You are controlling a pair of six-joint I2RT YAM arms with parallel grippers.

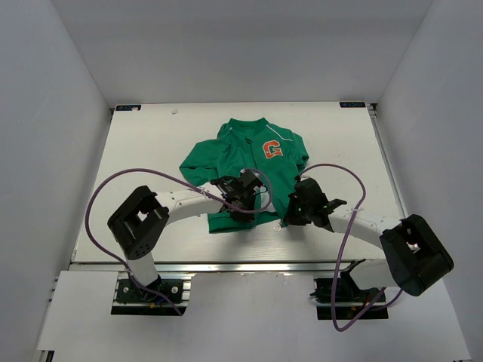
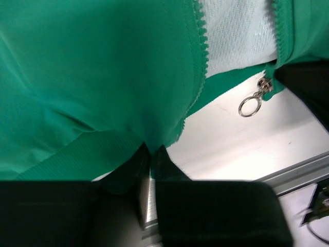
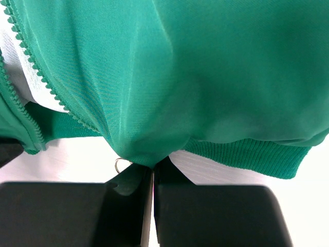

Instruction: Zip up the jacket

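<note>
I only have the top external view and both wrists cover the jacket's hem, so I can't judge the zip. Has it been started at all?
Observer: No. In the left wrist view the slider sits at the bottom end of one row of teeth, and the two rows stand apart with grey lining showing between them.
Operator: Do the grippers actually have cloth, or are they just resting on it?
Observer: They have cloth. The left gripper is shut on the jacket at its hem and the right gripper on a fold near the hem. The ring pull is in neither.
</note>
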